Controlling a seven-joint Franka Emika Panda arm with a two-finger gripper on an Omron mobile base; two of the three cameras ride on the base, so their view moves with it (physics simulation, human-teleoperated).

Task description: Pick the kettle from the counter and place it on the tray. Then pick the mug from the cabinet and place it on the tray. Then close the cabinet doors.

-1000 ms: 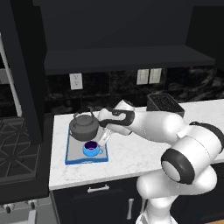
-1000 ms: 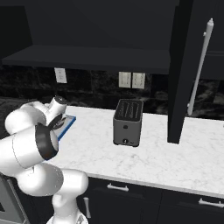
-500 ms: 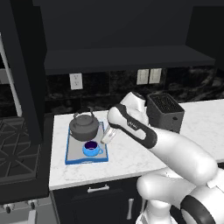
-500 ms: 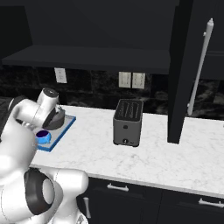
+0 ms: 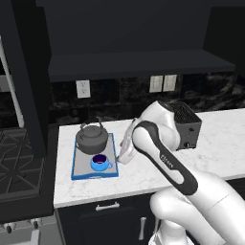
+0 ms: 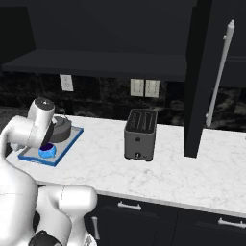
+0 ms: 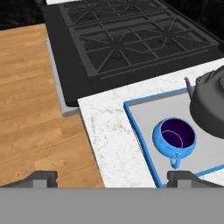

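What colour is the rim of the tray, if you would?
Bright blue, around the tray's grey surface; clearest in the hand view.

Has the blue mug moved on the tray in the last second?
No. The mug sits in front of the kettle on the tray, as before.

No readable text, labels, brand marks, numbers or signs anywhere except the FRANKA brand mark on the robot arm; none on the kettle (image 5: 93, 139), mug (image 7: 173, 136), tray (image 5: 78, 158), toaster (image 6: 141, 134) or wall outlets (image 6: 145, 87)
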